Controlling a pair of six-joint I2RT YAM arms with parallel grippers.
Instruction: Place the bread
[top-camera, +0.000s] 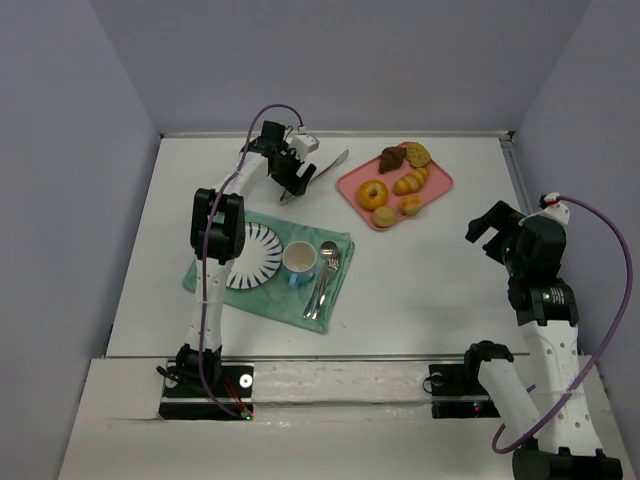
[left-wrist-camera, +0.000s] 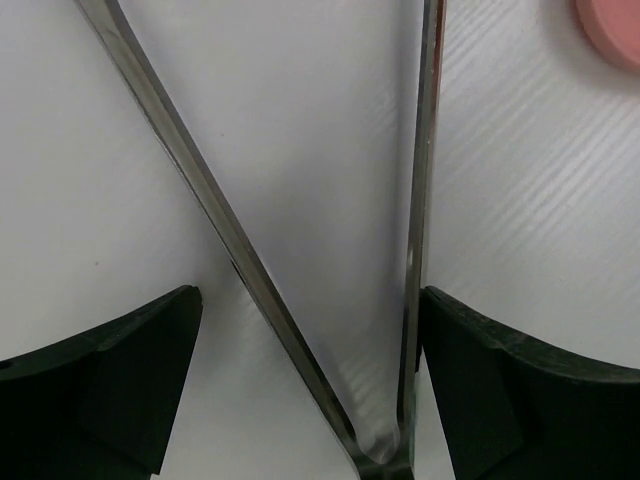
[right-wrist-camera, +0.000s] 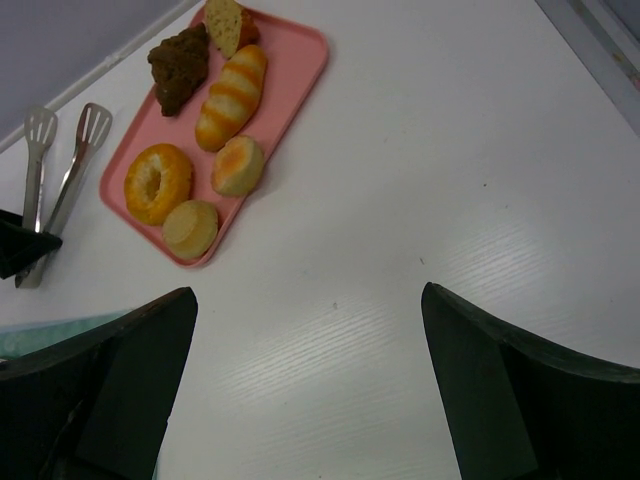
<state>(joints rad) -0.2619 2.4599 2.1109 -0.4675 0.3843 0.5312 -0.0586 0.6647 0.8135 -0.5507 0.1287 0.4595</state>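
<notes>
Several breads lie on a pink tray (top-camera: 440, 180) at the back middle: a ring doughnut (top-camera: 373, 193), a striped loaf (top-camera: 411, 180), a dark pastry (top-camera: 391, 159) and small buns. The right wrist view shows the tray (right-wrist-camera: 300, 60) and doughnut (right-wrist-camera: 157, 183) too. Metal tongs (top-camera: 325, 170) lie on the table left of the tray. My left gripper (top-camera: 293, 178) is open and straddles the tongs' hinge end (left-wrist-camera: 200, 190); the right finger (left-wrist-camera: 480, 370) touches one arm, the left finger stands apart. My right gripper (top-camera: 490, 232) is open and empty, right of the tray.
A green cloth (top-camera: 335, 300) lies at front left with a striped plate (top-camera: 258, 255), a cup (top-camera: 298, 262) and a spoon and fork (top-camera: 325, 275) on it. The table's back wall runs just behind the tray.
</notes>
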